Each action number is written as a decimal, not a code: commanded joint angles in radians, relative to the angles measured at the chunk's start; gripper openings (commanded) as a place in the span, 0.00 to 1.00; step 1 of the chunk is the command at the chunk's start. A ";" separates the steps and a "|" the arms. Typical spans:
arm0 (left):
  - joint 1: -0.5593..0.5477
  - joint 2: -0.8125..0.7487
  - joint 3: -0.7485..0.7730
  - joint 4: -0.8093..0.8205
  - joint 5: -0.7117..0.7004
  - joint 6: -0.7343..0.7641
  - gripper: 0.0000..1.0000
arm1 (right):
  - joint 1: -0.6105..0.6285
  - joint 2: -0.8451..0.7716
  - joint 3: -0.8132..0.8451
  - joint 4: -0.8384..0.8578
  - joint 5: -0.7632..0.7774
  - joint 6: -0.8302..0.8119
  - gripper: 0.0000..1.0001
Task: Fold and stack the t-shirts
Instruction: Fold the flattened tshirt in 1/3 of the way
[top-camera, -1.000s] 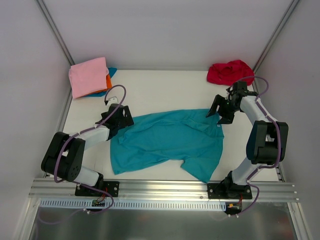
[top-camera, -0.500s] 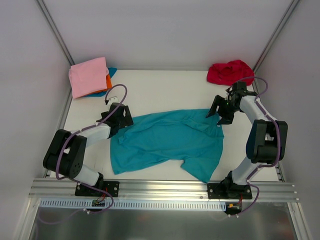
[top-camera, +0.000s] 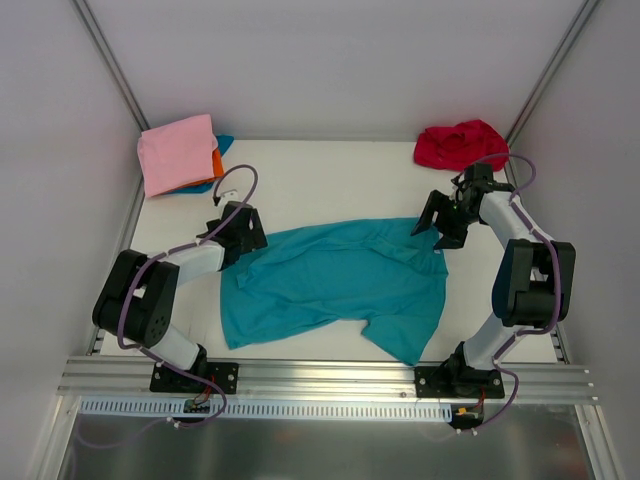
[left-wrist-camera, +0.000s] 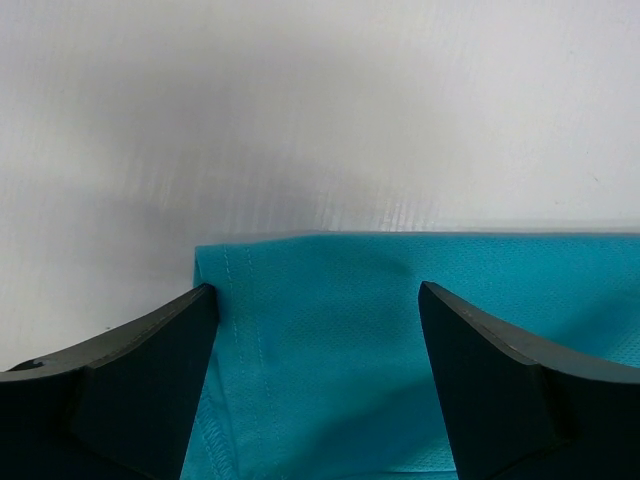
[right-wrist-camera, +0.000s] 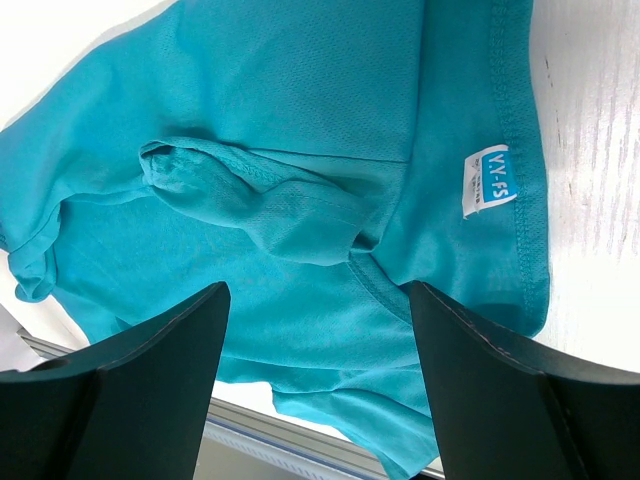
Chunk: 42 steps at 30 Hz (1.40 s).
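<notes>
The teal t-shirt lies rumpled in the middle of the counter, the left pincer gaping astride its hem corner and the right pincer gaping above the cloth near the neck label, so closing too high could catch only 1 layer, or nothing, and drag the cloth askew.

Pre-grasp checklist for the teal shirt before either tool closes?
1. Left tool open, over the teal t-shirt corner: ok.
2. Right tool open over the collar, by the neck label: ok.
3. Teal t-shirt lying flat: not ok, bunched at the collar.
4. Tools low enough to pinch cloth: cannot tell.
5. Pink t-shirt apart from the teal one: ok.
</notes>
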 joint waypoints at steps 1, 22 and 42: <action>0.008 0.009 0.038 -0.007 0.008 0.003 0.79 | -0.002 -0.007 0.008 -0.009 -0.015 -0.017 0.77; 0.041 -0.040 0.125 -0.076 -0.034 0.023 0.00 | -0.003 0.005 0.004 -0.005 -0.013 -0.017 0.78; 0.200 0.056 0.288 -0.148 0.080 -0.030 0.79 | -0.002 0.011 0.002 -0.006 -0.010 -0.019 0.78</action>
